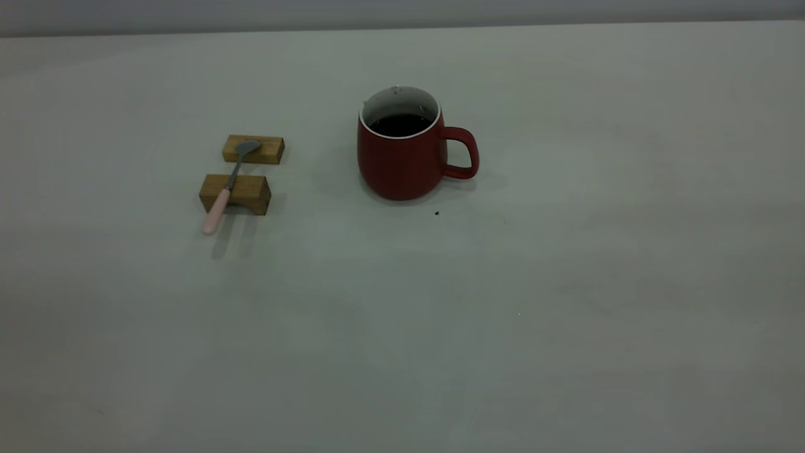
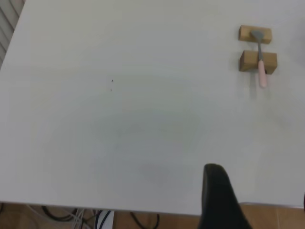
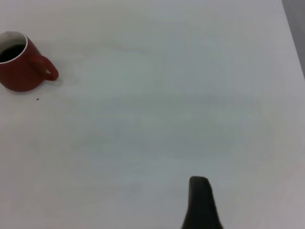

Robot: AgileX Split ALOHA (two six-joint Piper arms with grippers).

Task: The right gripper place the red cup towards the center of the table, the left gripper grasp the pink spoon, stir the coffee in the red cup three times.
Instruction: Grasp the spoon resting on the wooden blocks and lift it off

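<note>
The red cup stands upright on the table, near its middle, handle toward the right arm's side, with dark coffee inside. Well to its left, the pink spoon lies across two wooden blocks, its bowl on the far block and its pink handle overhanging the near one. Only one dark finger of the left gripper and of the right gripper shows, each well away from its object; how wide either claw stands cannot be told.
</note>
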